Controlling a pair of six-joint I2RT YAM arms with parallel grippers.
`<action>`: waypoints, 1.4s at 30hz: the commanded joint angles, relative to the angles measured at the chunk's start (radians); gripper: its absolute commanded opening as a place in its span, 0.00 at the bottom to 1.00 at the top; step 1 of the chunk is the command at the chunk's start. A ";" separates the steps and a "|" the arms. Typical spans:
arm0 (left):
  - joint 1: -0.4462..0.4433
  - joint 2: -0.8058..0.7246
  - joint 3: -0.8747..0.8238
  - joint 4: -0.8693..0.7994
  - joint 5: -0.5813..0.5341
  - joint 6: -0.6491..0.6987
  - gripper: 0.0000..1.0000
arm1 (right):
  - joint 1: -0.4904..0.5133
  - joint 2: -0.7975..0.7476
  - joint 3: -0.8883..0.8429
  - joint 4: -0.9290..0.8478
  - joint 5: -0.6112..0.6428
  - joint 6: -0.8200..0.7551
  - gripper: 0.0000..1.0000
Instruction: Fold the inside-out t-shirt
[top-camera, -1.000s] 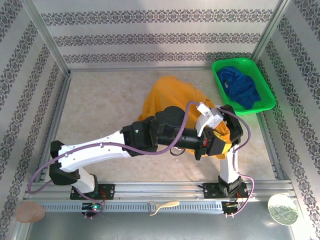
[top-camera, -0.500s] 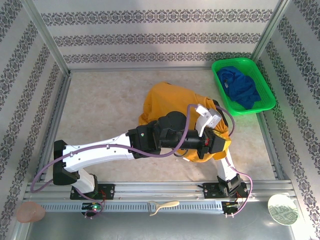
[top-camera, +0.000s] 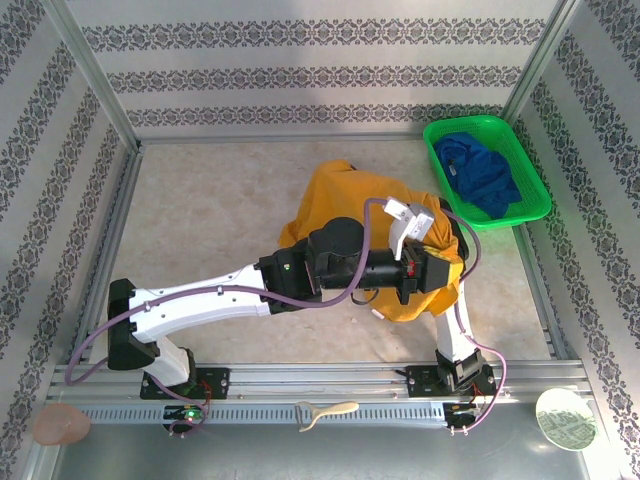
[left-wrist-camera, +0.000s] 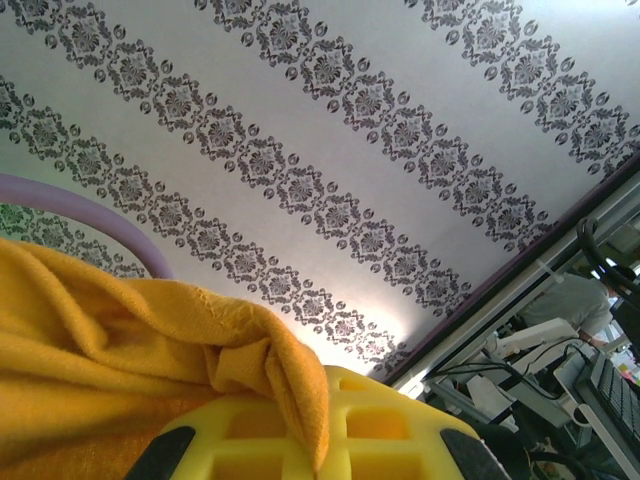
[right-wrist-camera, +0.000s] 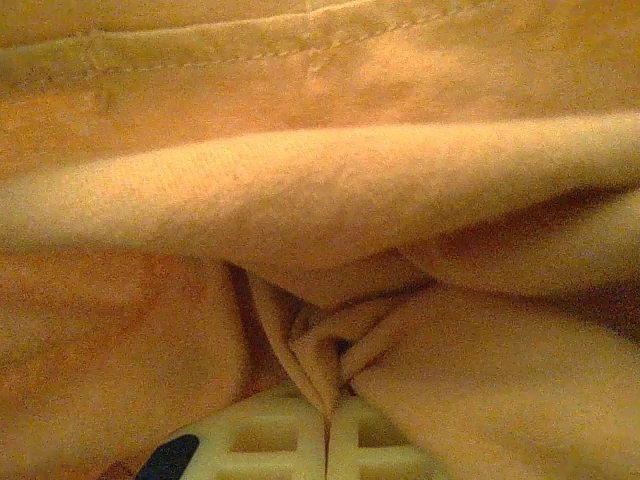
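**Item: the inside-out t-shirt** (top-camera: 345, 195). Orange-yellow, plain, bunched and wrinkled. We place it on the bench (top-camera: 200, 210) just left of the green basket (top-camera: 440, 130), its near part lifted and gathered under the two crossed arms.

**Left hand** (left-wrist-camera: 330, 430). Closed; we see a fold of the t-shirt (left-wrist-camera: 100, 330) draped over its yellow fingers (left-wrist-camera: 390, 420) and running down into the seam between them. Held raised, left of the basket.

**Right hand** (right-wrist-camera: 328, 440). Closed on the t-shirt (right-wrist-camera: 300, 200); a pleat of cloth is pinched where its pale fingers (right-wrist-camera: 270, 435) meet.

**Dark blue garment** (top-camera: 480, 175). Crumpled inside the basket, apart from the t-shirt.
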 joint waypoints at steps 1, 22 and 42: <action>0.014 -0.010 -0.007 0.084 0.024 -0.026 0.00 | -0.008 0.015 -0.086 0.201 -0.153 -0.075 0.00; 0.041 0.095 0.062 0.117 0.105 -0.047 0.00 | -0.006 -0.152 -0.349 1.313 -0.820 -0.001 0.00; 1.102 0.024 -0.549 0.297 0.154 -0.451 0.00 | 0.081 -0.464 -0.618 0.795 -0.638 -0.239 0.00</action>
